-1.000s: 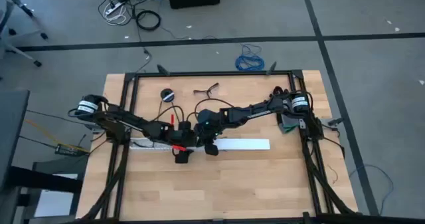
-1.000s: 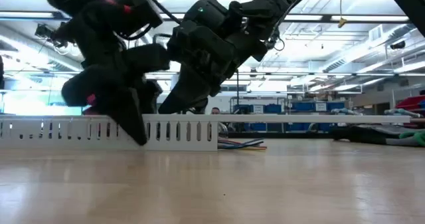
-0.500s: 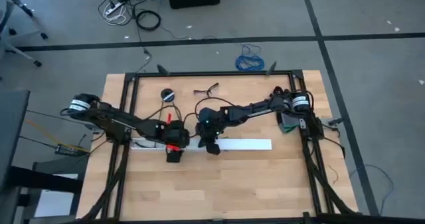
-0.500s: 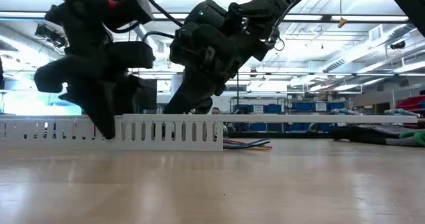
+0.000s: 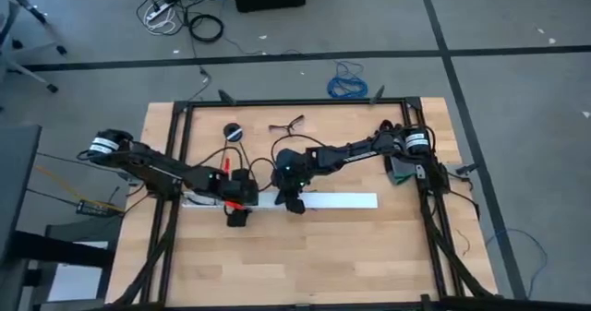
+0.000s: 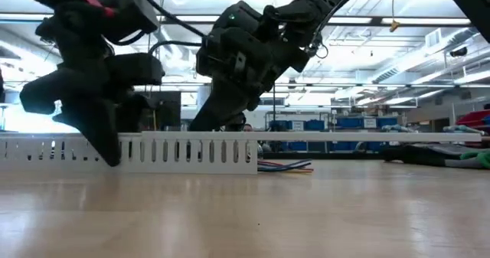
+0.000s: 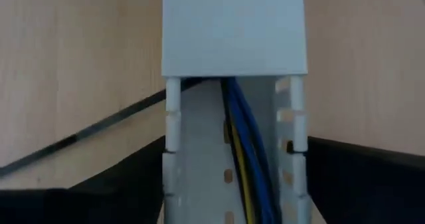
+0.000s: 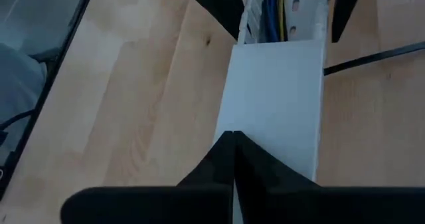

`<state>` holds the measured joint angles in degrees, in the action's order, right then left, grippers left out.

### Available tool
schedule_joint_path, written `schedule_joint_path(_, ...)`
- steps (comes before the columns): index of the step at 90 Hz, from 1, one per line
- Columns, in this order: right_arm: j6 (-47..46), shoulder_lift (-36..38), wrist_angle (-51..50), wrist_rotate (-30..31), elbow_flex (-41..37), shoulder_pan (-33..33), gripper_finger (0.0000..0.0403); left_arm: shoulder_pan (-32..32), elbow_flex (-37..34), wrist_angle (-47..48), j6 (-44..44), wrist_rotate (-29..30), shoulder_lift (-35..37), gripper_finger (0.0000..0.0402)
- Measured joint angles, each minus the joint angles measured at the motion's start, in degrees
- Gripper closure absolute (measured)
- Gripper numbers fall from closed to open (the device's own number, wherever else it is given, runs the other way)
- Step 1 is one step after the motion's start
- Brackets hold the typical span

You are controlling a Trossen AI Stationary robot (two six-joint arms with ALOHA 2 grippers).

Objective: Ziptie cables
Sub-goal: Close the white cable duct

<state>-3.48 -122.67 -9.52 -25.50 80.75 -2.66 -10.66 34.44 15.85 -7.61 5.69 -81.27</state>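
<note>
A white slotted strip (image 5: pixel 208 200) lies across the table's middle. A flat white cover (image 5: pixel 337 200) closes its right part. The cables (image 7: pixel 240 137), blue and yellow wires here, lie inside the open channel, and their ends (image 6: pixel 285 166) stick out by the strip's right end. My left gripper (image 5: pixel 237 211) stands open astride the open channel, one finger (image 7: pixel 113 184) at each slotted wall. My right gripper (image 5: pixel 295 203) is shut, with its tips on the cover. A thin black strap (image 7: pixel 80 139) lies on the wood beside the strip. My left gripper has a finger close against each outer wall (image 7: pixel 171 151) of the strip, coming from above; whether the fingers touch the walls, I cannot tell. My right gripper presses its shut fingertips (image 8: pixel 232 144) down on the cover's top face (image 8: pixel 272 111), near the cover's left end, slanting down from the right. The cover lies flat on the strip.
A small round black object (image 5: pixel 232 131) and a thin dark frame-shaped thing (image 5: pixel 287 124) lie at the table's far side. A green item (image 5: pixel 402 171) sits by the right arm's base. Black rails (image 5: pixel 295 101) border the table. Bare wood (image 5: pixel 305 256) fills the near half.
My left gripper has slid along the slotted strip toward the table's left edge, staying astride it. The strip and cover have shifted slightly to the right.
</note>
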Motion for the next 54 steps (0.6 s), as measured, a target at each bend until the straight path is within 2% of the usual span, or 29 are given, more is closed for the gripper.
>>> schedule_joint_path(22,-0.12,-0.07,0.84,-1.44,-0.11,-0.07,0.0403,0.0,-0.07,-0.74,-0.03,0.24,-0.46,0.0174)
schedule_joint_path(54,0.04,-1.13,11.37,-5.3,-0.35,-1.65,0.0403,0.0,-0.18,-1.6,-0.39,0.13,-0.6,0.0152)
